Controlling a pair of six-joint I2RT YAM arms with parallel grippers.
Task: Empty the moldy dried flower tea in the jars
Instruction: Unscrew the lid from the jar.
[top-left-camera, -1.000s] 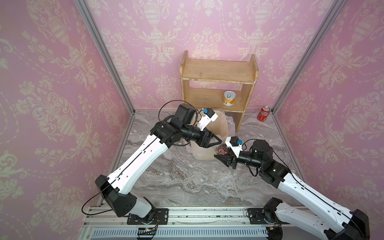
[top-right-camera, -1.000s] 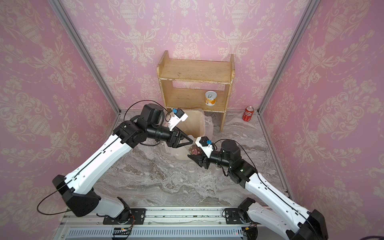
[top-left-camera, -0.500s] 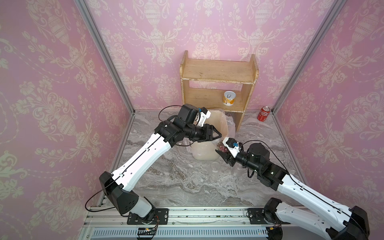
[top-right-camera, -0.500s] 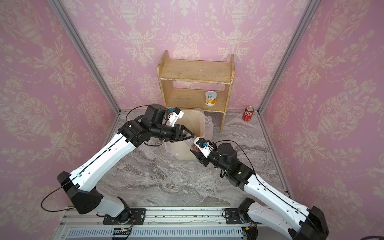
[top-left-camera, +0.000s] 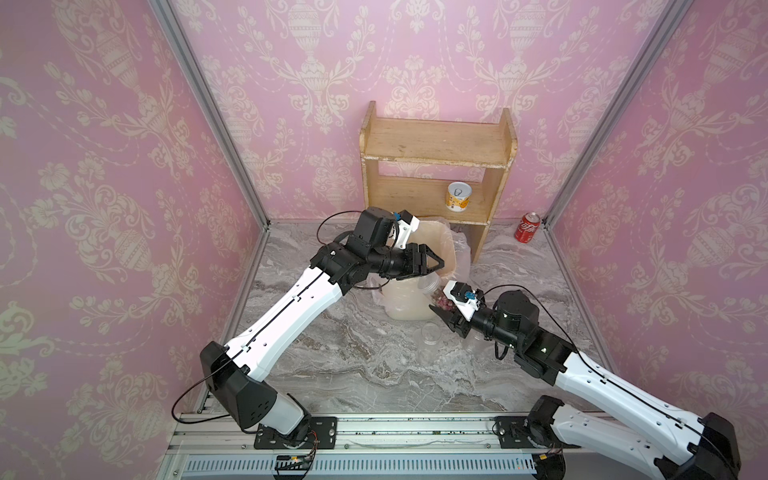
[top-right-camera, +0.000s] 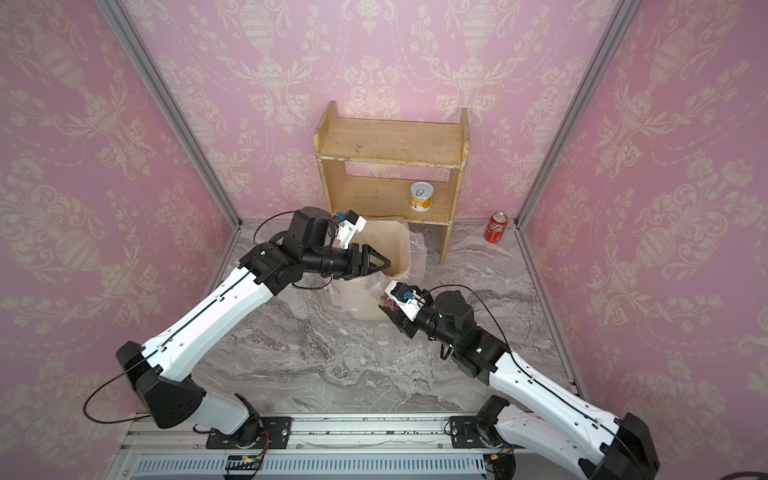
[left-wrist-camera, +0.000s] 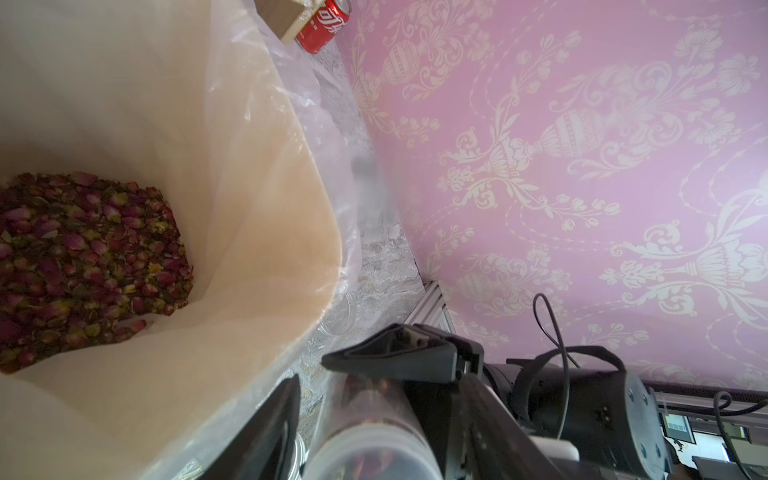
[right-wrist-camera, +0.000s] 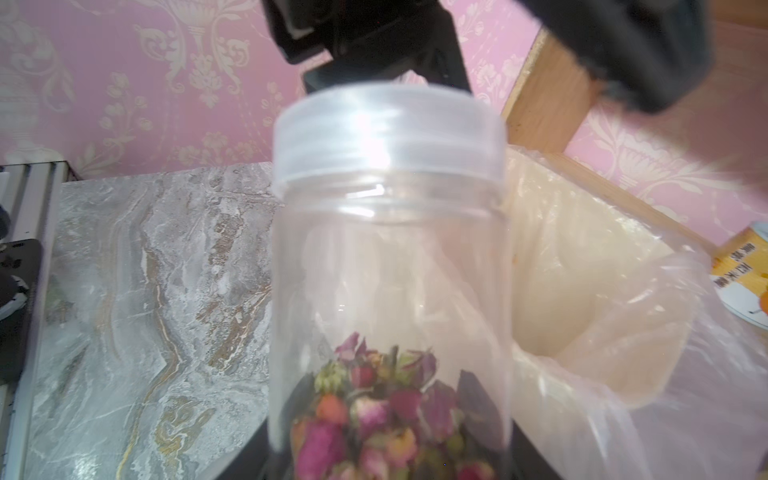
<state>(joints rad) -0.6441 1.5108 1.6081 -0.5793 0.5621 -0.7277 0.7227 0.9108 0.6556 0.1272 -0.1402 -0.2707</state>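
Marble tabletop (top-left-camera: 353, 357) bears bin (top-left-camera: 452, 253); right hand (top-left-camera: 444, 304) grips jar (top-left-camera: 431, 286) beside its rim.

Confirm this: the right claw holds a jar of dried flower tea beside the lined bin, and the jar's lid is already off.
Wrong on the lid. The right claw does hold the jar of dried flower tea beside the lined bin, but the right wrist view shows the lid on the jar.

Walls (top-left-camera: 104, 166): were pink with a cream damask print.
Floor (top-left-camera: 374, 365): was grey veined marble.
Shelf (top-left-camera: 436, 141): wooden, stood against the back wall.
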